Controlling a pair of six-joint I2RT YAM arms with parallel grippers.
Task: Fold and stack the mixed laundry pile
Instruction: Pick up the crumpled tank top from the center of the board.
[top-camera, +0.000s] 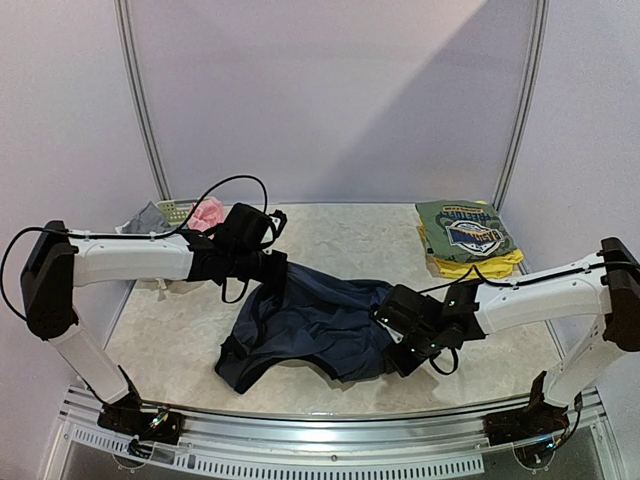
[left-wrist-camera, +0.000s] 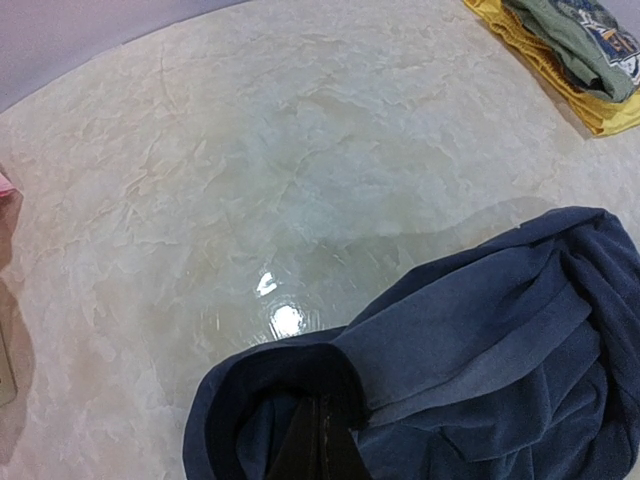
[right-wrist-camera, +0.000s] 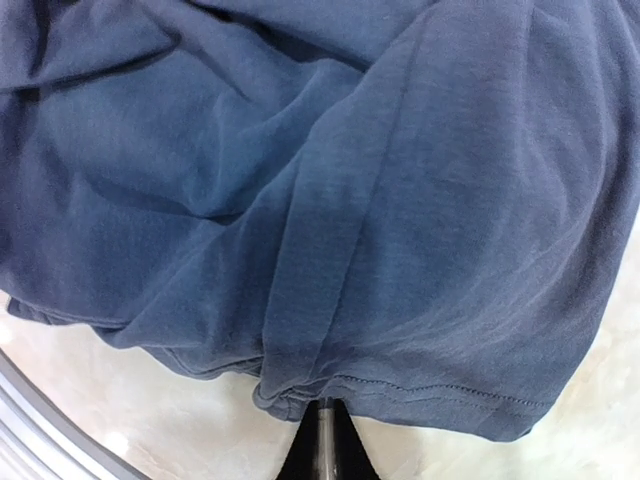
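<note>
from above, the navy garment (top-camera: 310, 325) lies crumpled in the middle of the marble table (top-camera: 340, 240), toward its near edge. the left gripper (top-camera: 280, 272) meets the garment's far left corner and the right gripper (top-camera: 385, 318) meets its right edge. at the far right sits a folded green printed tee (top-camera: 465, 232) on top of a yellow piece (top-camera: 480, 266), well apart from the navy garment. at the far left, a pink piece (top-camera: 208, 212) and a grey cloth (top-camera: 145, 220) lie beside a pale-green basket (top-camera: 177, 210). in the left wrist view, the left gripper (left-wrist-camera: 325, 425) has its fingers pressed together, with a rolled edge of the navy garment (left-wrist-camera: 480, 340) gathered around their tips; bare table (left-wrist-camera: 300, 150) stretches beyond, with the yellow piece (left-wrist-camera: 560, 70) and the green printed tee (left-wrist-camera: 580, 30) in the top right corner. in the right wrist view, the right gripper (right-wrist-camera: 322, 420) is slightly open at the stitched hem of the navy garment (right-wrist-camera: 330, 200), which fills nearly the whole view, with table (right-wrist-camera: 200, 430) showing below.
</note>
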